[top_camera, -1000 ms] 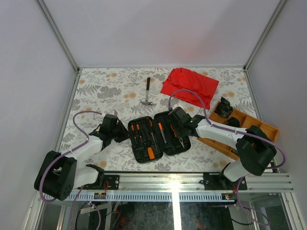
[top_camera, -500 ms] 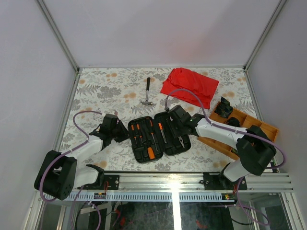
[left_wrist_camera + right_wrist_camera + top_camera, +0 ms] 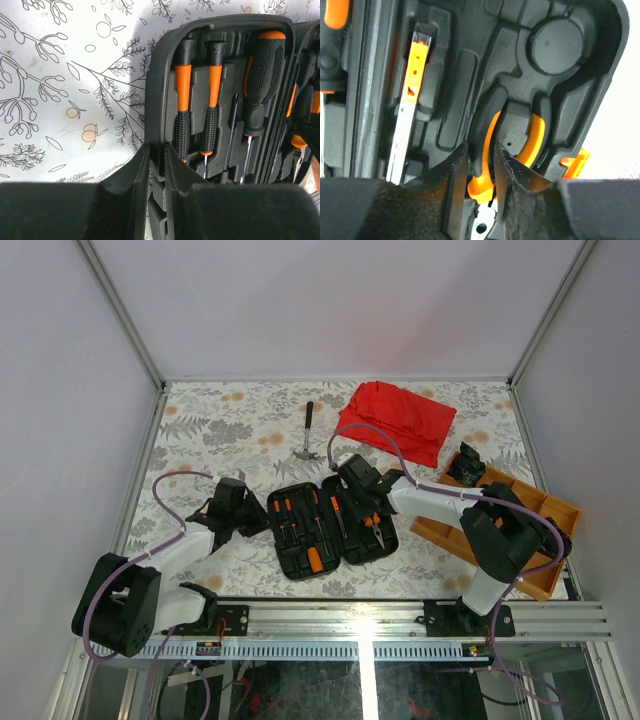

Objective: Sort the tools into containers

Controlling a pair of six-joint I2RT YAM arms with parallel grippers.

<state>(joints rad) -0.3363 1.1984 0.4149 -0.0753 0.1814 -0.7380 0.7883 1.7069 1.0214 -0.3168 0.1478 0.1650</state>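
1. Top external view: the right gripper has drawn back toward the far end of the open tool case. The pliers lie partly under it in the case's right half. Its jaws stand part-way apart, wider than a second ago, and are closing around a pliers handle. The hammer lies outside the case on the table, near the red cloth, and it looks like the tool left to sort. The left gripper has not moved from the case's left edge.

2. Left wrist view: this shows what the overhead cannot. The left fingers are nearly together and clamped on the case's side wall, apparently steadying it. Just beyond them the screwdrivers sit in their moulded slots, handles away from the camera.

3. Right wrist view: the right fingers stand apart, with one pliers handle showing in the gap. The pliers sit down in their shaped recess, close to the orange latch. This view alone does not show whether the pads touch the handle. The overhead view puts the gripper over the pliers' handle end.
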